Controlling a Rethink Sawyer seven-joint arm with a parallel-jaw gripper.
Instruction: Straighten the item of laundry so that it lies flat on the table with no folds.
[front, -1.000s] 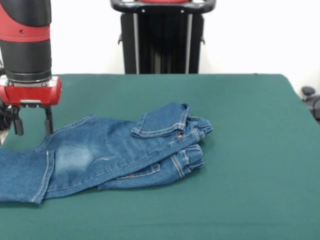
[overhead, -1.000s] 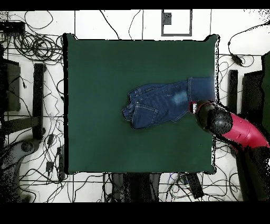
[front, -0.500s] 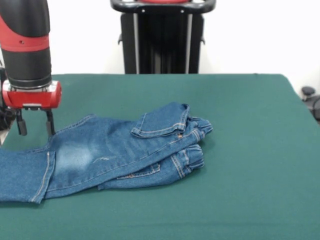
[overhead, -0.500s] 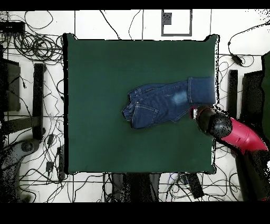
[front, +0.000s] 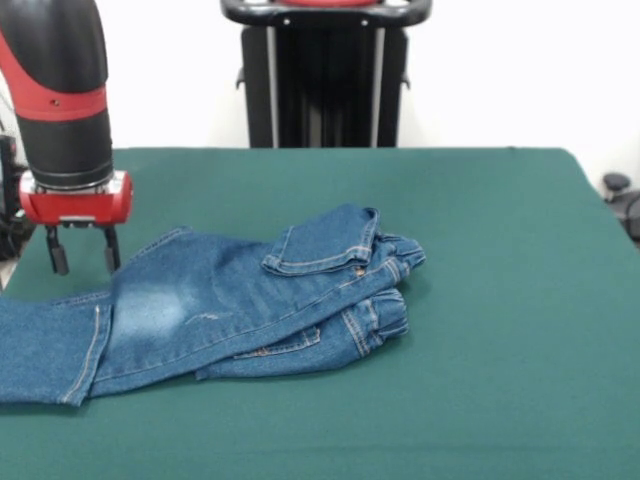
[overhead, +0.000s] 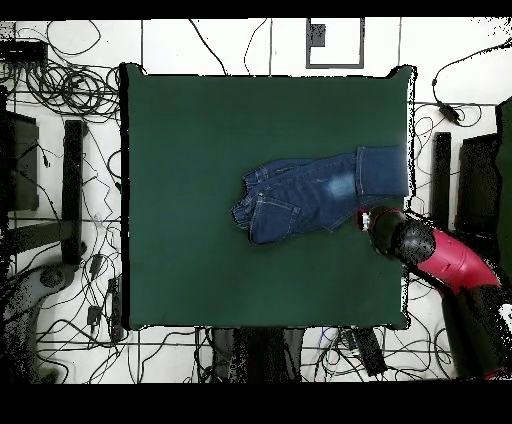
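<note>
Jeans (front: 240, 300) crumpled on the green worktop (front: 480, 300), pincer (front: 79, 258) empty above.

We see the pincer with its two fingers spread apart, gripping nothing, hanging just above the worktop beside the far edge of the jeans' leg. The jeans lie folded over themselves, waistband bunched near mid-worktop, one leg reaching the worktop's edge.

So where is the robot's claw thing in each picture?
Front view: the gripper hangs at the left, open, just above the far edge of the jeans.
Overhead view: the gripper is at the right, beside the jeans' lower edge; the arm hides its fingers.
Shared landmark: the jeans' faded pale patch, close to the gripper in both.
</note>
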